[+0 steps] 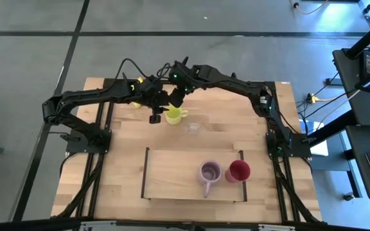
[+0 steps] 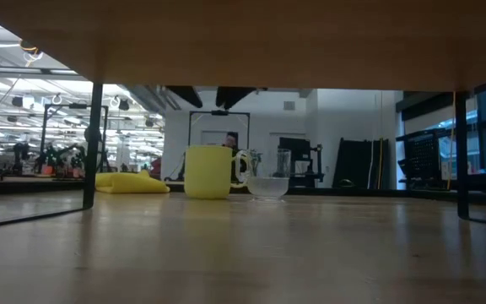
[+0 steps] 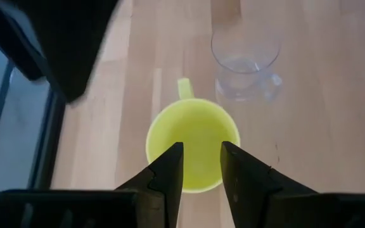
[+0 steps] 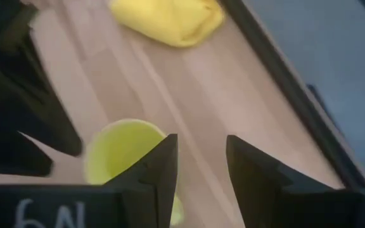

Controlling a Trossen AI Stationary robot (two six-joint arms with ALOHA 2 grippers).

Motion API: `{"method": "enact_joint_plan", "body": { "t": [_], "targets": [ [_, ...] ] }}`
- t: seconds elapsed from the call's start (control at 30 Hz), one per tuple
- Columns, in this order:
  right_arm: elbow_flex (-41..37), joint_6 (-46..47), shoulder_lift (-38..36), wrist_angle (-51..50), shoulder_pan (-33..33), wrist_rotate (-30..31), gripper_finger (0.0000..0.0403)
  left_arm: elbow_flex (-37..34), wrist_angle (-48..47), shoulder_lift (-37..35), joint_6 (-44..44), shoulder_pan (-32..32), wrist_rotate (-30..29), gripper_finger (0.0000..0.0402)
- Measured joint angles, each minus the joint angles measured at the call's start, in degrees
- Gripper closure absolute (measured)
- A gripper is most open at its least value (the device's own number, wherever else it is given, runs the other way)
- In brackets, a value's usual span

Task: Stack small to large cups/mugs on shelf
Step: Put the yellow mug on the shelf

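The yellow-green mug [image 1: 174, 115] stands upright on the table at the far middle and also shows in the low view [image 2: 207, 171]. The tiny clear glass [image 1: 193, 128] stands just beside it on its right-near side. The purple mug [image 1: 209, 172] and the red cup [image 1: 238, 171] stand side by side on the right part of the shelf [image 1: 172, 174]. My left gripper [image 3: 201, 166] is open above the yellow-green mug, its fingers over the mug's opening [image 3: 194, 142]. My right gripper [image 4: 200, 161] is open, above and just beyond the mug [image 4: 120, 155].
A yellow cloth [image 4: 168, 19] lies at the far left of the mug, near the table's far edge. The two arms crowd close together above the mug. The black metal frame [image 1: 105, 122] runs along the table's sides. The shelf's left half is bare wood.
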Motion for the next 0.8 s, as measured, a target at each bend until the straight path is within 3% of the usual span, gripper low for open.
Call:
{"method": "enact_joint_plan", "body": {
  "t": [0.23, 0.53, 0.7, 0.8],
  "targets": [
    [-0.02, -0.56, 0.00, 0.03, 0.15, 6.98, 0.0267, -0.18, -0.71, 1.82, 0.24, 1.15, 1.14, 0.0302],
    [-0.02, -2.26, 0.00, -0.73, 0.11, 11.73, 0.0267, -2.35, 5.45, 2.52, -2.31, 1.37, 2.49, 0.0302],
    [0.41, -0.99, -1.06, -0.64, -0.29, 12.98, 0.0267, -2.81, 4.20, -1.31, -2.47, 1.26, 4.35, 0.0302],
    [0.39, 0.27, -6.56, -3.75, -0.31, 11.95, 0.0267, -2.72, 5.03, -5.86, -4.36, 1.61, 3.97, 0.0302]
  ]
}}
